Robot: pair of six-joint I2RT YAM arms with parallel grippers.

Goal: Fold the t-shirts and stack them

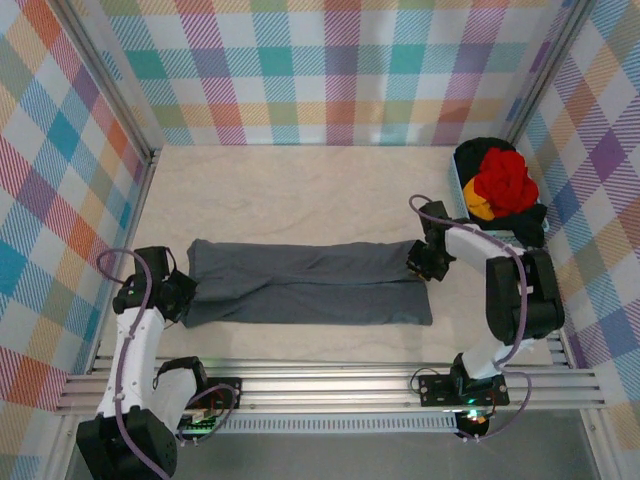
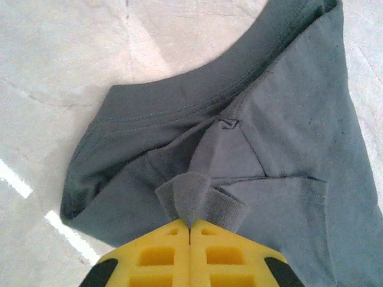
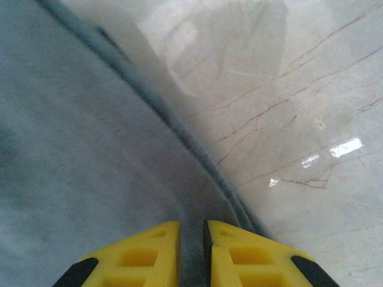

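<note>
A dark slate grey t-shirt (image 1: 310, 283) lies folded into a long band across the middle of the table. My left gripper (image 1: 188, 295) is at its left end, shut on a pinch of the grey cloth (image 2: 191, 197) near the collar (image 2: 179, 101); its yellow tips (image 2: 190, 226) meet. My right gripper (image 1: 420, 262) is at the band's right end, its jaws (image 3: 191, 230) nearly closed with the grey shirt's hemmed edge (image 3: 78, 149) between them. At the back right, a red t-shirt (image 1: 505, 180), an orange-yellow one (image 1: 478, 208) and a black one (image 1: 520, 222) lie in a crumpled pile.
Pale marble-patterned tabletop (image 1: 300, 190) surrounds the grey shirt. Chequered walls (image 1: 330, 70) close in the back and both sides. A metal rail (image 1: 330, 385) runs along the near edge by the arm bases.
</note>
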